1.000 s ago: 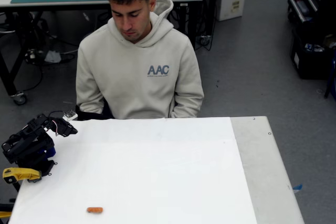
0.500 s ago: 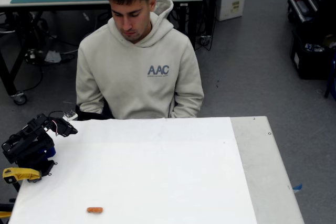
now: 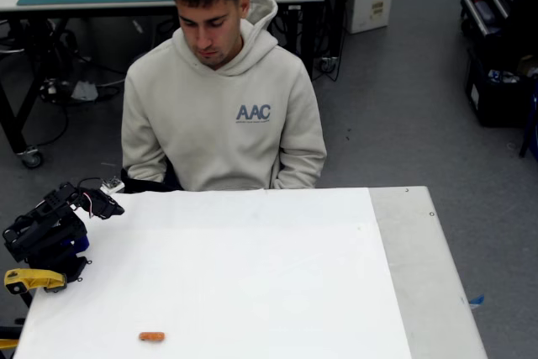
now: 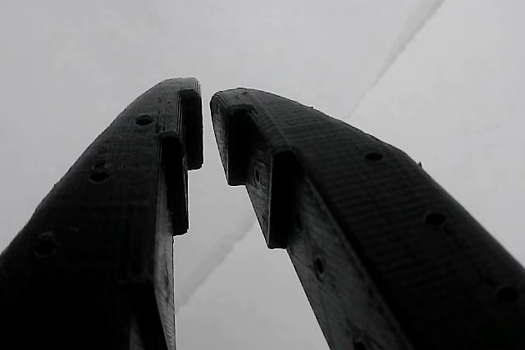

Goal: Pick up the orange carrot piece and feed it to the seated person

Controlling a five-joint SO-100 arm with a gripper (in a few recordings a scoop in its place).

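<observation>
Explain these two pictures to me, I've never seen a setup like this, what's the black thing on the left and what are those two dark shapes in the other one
The black thing is a small robot arm, folded up at the left edge of a white table. That picture comes from a fixed camera looking down at the table from the front. A person in a beige hoodie sits behind the table, looking down. On the table, near the front, lies a small orange carrot piece, well apart from the arm.

The other picture is from a camera on the arm's wrist. The two dark shapes are the fingers of its gripper, seen close up against the white surface. Their tips stand almost together with a narrow gap, and nothing is held between them.
</observation>
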